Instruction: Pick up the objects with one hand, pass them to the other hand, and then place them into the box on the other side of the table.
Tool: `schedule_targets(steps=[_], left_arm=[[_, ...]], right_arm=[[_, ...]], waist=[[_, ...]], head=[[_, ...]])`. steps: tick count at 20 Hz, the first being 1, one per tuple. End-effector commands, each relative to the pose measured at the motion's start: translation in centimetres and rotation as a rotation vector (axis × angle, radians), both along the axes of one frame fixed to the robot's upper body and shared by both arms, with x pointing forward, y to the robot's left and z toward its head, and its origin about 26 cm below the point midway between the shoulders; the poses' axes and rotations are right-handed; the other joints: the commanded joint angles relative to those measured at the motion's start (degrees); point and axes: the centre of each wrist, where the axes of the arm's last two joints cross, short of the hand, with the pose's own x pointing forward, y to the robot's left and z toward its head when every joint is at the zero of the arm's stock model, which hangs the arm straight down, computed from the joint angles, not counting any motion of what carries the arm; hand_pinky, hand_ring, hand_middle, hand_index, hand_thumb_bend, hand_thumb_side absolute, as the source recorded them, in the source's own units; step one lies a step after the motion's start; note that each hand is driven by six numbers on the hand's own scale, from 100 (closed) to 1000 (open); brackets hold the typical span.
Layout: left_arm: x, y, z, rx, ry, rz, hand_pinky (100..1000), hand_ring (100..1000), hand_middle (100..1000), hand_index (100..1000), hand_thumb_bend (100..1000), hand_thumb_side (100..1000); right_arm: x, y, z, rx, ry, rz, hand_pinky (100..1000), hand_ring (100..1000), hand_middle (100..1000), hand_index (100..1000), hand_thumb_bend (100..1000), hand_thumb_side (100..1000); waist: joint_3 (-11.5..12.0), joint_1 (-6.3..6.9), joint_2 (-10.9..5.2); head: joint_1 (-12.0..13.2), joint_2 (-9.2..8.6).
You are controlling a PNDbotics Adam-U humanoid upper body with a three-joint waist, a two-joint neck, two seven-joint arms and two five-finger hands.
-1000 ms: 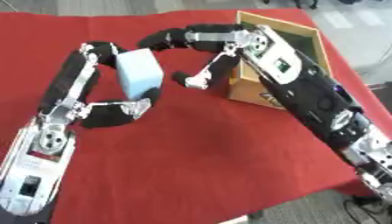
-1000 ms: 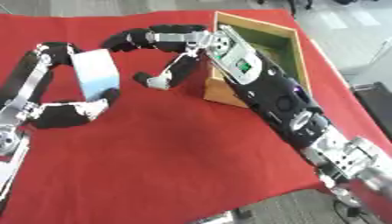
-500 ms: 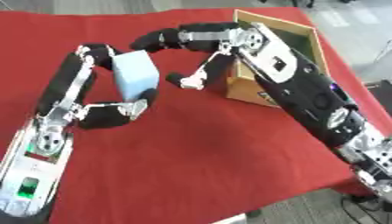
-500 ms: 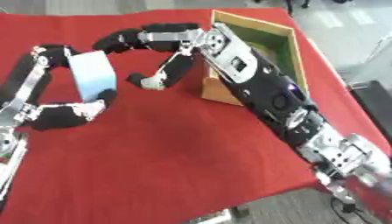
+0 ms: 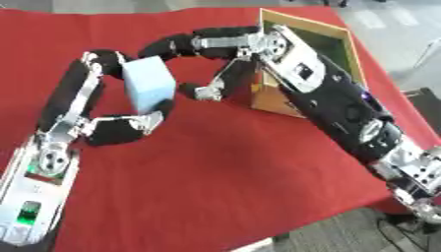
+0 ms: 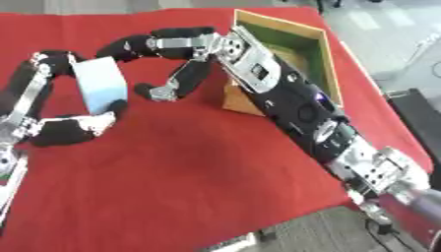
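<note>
The left hand (image 5: 103,106) grips a pale blue rectangular foam-like block (image 5: 149,87) between curled fingers and thumb, above the red-covered bench (image 5: 224,187) left of centre. The right hand (image 5: 226,59) is open, fingers arched over the block's far right corner and thumb hanging just beside its right side, in front of the wooden box with a green inside (image 5: 320,45) at the far right. If the left hand lets go before the right has closed round the block, it would likely drop to the bench; a skewed grasp could also tip it.
</note>
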Motion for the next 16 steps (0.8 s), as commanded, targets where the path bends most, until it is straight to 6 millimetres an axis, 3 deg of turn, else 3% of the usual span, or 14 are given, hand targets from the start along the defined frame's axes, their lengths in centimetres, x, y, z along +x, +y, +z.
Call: schedule_targets(steps=[1, 6, 8, 16], left_arm=[[-0.36, -0.76, 1.01, -0.011, -0.031, -0.02, 663, 582, 454, 475, 100, 296], [-0.28, -0.85, 0.96, -0.011, -0.03, -0.015, 662, 582, 453, 475, 100, 297], [-0.25, -0.86, 0.92, -0.01, -0.029, -0.014, 662, 580, 452, 474, 100, 297], [-0.09, -0.92, 0.71, -0.008, -0.023, -0.007, 659, 580, 451, 475, 100, 305]], right_arm=[[-0.2, 0.01, 1.26, -0.097, -0.083, 0.098, 1000, 1000, 1000, 1000, 100, 400], [-0.22, 0.35, 0.9, -0.105, -0.064, 0.103, 1000, 1000, 1000, 1000, 100, 500], [-0.23, 0.47, 0.79, -0.105, -0.056, 0.104, 1000, 1000, 1000, 1000, 100, 495], [-0.6, 0.82, 0.45, -0.116, -0.031, 0.108, 1000, 1000, 1000, 1000, 100, 351]], waist=[[0.0, -0.01, -0.98], [0.3, -0.2, -0.85], [0.3, -0.24, -0.82], [0.4, -0.44, -0.73]], head=[[-0.1, 0.32], [-0.1, 0.44], [-0.1, 0.42], [-0.6, 0.58]])
